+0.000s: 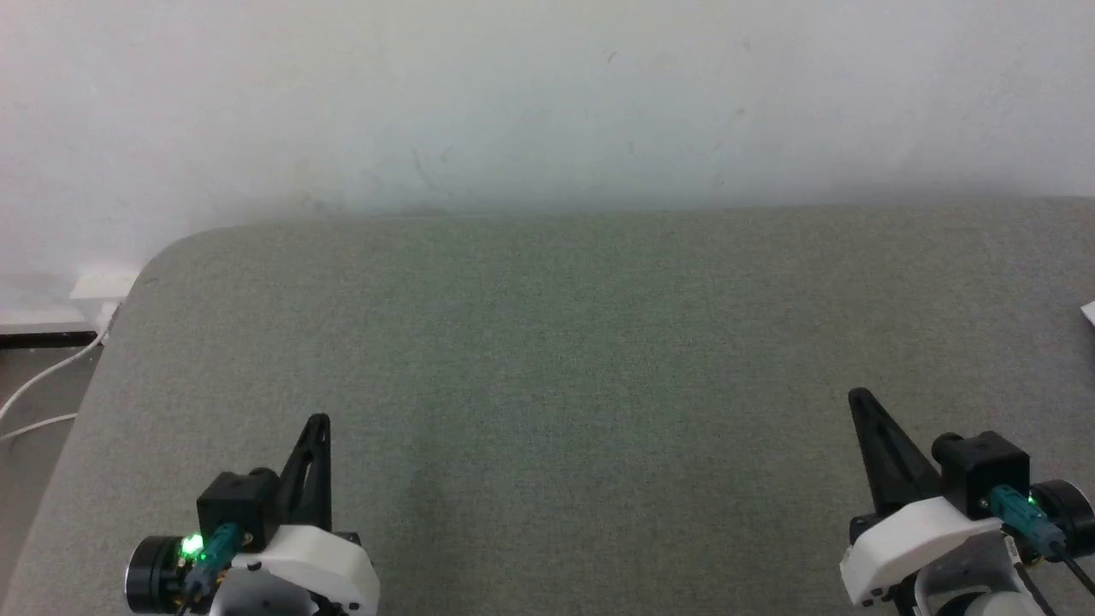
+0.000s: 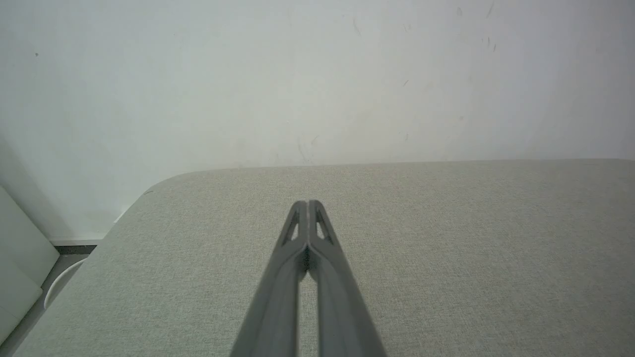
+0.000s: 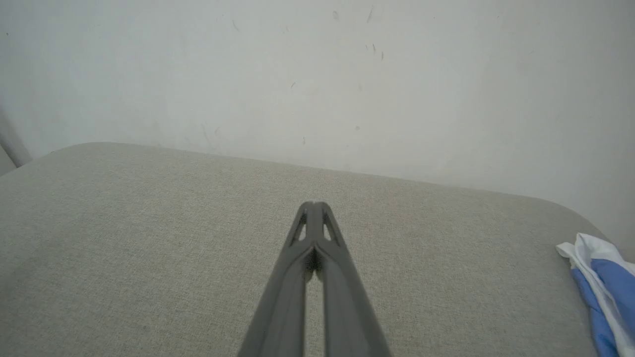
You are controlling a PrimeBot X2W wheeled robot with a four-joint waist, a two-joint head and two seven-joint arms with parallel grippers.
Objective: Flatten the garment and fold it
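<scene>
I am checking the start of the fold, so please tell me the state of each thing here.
left gripper: shut, holding nothing.
right gripper: shut, holding nothing.
garment: bunched up near the right end of the grey surface, not held, not yet flattened.

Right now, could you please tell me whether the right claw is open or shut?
Shut: the right claw has both tips pressed together, with nothing between them.
</scene>
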